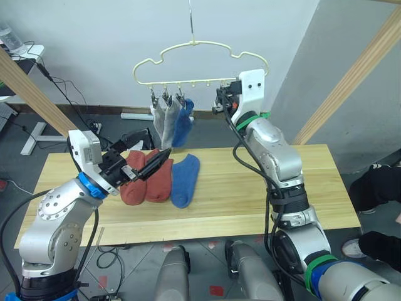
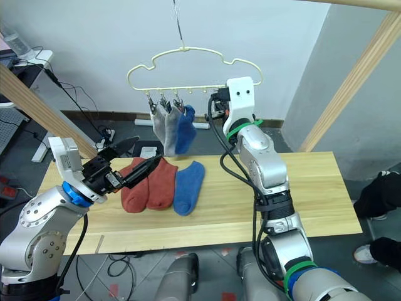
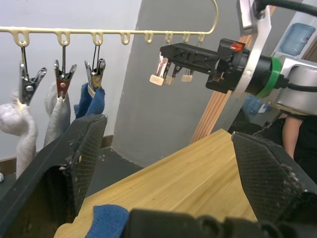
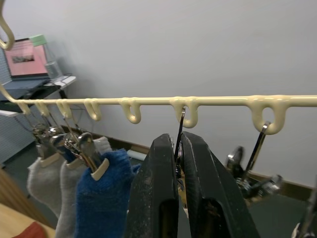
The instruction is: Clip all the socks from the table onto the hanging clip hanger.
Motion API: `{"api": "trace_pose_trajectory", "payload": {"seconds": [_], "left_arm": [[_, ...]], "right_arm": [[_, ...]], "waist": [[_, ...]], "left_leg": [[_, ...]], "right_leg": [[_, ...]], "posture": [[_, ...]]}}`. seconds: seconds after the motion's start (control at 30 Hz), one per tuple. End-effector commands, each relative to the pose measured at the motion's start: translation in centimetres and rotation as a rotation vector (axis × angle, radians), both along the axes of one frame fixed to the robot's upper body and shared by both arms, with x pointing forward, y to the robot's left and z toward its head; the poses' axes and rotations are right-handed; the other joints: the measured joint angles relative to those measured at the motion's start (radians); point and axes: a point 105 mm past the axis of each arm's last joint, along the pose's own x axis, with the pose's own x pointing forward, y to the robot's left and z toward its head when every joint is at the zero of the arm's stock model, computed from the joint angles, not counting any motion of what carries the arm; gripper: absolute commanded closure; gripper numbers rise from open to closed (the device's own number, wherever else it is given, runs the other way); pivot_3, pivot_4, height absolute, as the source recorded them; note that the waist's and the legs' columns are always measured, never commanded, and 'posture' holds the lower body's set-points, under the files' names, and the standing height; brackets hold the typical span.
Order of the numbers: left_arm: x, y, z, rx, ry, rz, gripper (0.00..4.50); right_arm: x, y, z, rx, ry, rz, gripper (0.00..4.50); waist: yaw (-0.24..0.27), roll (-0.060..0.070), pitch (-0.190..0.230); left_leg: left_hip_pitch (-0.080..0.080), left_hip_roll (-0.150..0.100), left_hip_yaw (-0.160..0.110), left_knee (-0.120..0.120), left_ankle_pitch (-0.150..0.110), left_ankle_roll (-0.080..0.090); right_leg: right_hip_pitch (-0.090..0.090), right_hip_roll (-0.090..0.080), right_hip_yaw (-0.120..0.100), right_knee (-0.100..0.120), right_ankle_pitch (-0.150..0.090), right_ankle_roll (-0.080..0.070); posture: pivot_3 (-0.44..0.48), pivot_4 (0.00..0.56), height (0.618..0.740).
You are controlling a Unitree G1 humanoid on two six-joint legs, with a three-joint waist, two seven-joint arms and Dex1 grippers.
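Both arms: silver-grey metallic shells, rounded joint housings, smooth finish.

Left arm (image 1: 59, 216) — bright blue ring at the wrist, white boxy camera housing above it, black cable looping beside the forearm. Left gripper (image 1: 139, 155): two long black fingers; pads (image 3: 91, 148) carry a fine cross-hatched texture.

Right arm (image 1: 279, 166) — green band at the wrist, a green and a blue band lower near the shoulder. White wrist plate with two small dark holes. Black cables run along its length. Right gripper (image 3: 173, 67): black body, small red mark, black fingertips.
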Motion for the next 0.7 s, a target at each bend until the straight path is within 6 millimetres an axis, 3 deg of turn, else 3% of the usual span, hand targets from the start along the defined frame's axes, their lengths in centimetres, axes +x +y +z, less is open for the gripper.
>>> {"api": "trace_pose_trajectory", "payload": {"seconds": [0.03, 0.2, 0.33, 0.47, 0.7], "left_arm": [[0.7, 1.3, -1.9, -0.010, 0.113, 0.102, 0.00], [2.0, 3.6, -4.4, -0.028, 0.256, 0.273, 0.00], [3.3, 8.6, -8.1, 0.010, 0.379, 0.543, 0.00], [4.2, 11.0, -9.9, 0.043, 0.441, 0.636, 0.00], [6.1, 12.5, -12.7, 0.031, 0.509, 0.679, 0.00]], "right_arm": [[-1.8, 0.4, 1.7, 0.040, 0.045, 0.197, 4.35], [-2.9, 0.2, 1.9, 0.057, 0.136, 0.307, 4.35], [-4.6, 0.5, 2.4, 0.075, 0.217, 0.482, 4.35], [-5.2, 0.6, 2.6, 0.051, 0.229, 0.530, 4.35], [-5.2, 0.7, 2.8, 0.039, 0.227, 0.544, 4.35]], "waist": [[0.000, 0.000, 0.000], [-0.001, 0.000, 0.000], [-0.004, 0.001, 0.000], [-0.004, 0.001, 0.001], [-0.004, 0.001, 0.001]], "left_leg": [[0.000, 0.000, 0.000, 0.000, 0.000, 0.000], [0.000, 0.000, 0.000, 0.000, 0.000, 0.000], [0.000, 0.000, -0.001, 0.000, 0.000, 0.000], [-0.001, 0.000, -0.001, 0.000, 0.000, 0.000], [-0.004, 0.000, -0.001, 0.000, 0.000, 0.000]], "right_leg": [[0.000, 0.000, 0.000, 0.000, 0.000, 0.000], [0.000, 0.000, 0.000, 0.000, 0.000, 0.000], [0.000, 0.000, -0.001, 0.000, 0.000, 0.000], [-0.001, 0.000, -0.001, 0.000, 0.000, 0.000], [-0.003, 0.000, -0.002, -0.001, 0.000, 0.000]], "posture": [[0.073, 0.279, 0.740], [0.049, 0.284, 0.740], [0.038, 0.287, 0.740], [0.029, 0.292, 0.740], [0.019, 0.296, 0.740]]}}
